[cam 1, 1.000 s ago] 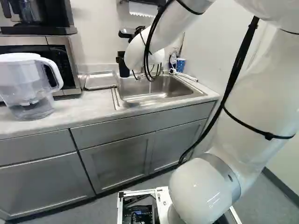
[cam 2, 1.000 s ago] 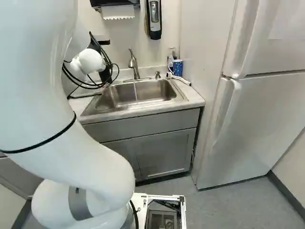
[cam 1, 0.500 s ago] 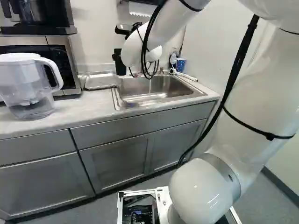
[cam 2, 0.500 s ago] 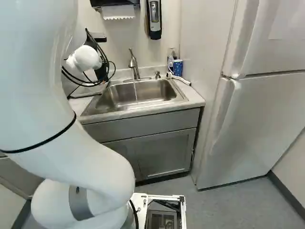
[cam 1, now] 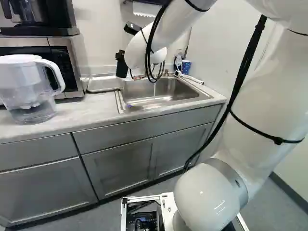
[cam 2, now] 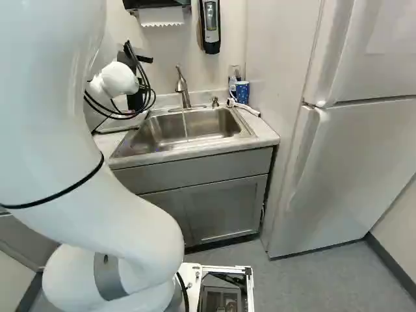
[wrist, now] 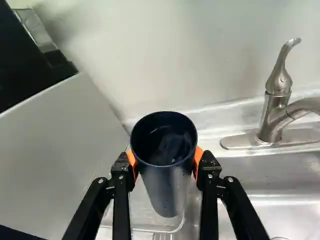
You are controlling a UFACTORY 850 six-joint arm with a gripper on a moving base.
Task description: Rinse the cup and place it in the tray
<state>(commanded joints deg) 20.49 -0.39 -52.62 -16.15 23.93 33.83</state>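
**Claw grips dark blue cup by the sink**

A refrigerator stands at the right of the right base view. The white arm rises at the left of that view and reaches over toward the wall behind the bench. Under the bench run grey cabinets. On it, at the left of the left base view, sits a microwave, with a black coffee maker on top. The steel sink is set into the bench; a thin stream of water falls into it. A clear lidded pitcher stands in front of the microwave, and the tray lies between microwave and sink. The faucet stands at the sink's back edge, and a patterned blue tumbler at its back corner.

The claw is closed around the cup, orange pads pressing it from two sides just below the rim. The cup's open end faces the wrist camera. It hangs near the tray and the sink's side; its exact height above them I cannot tell.
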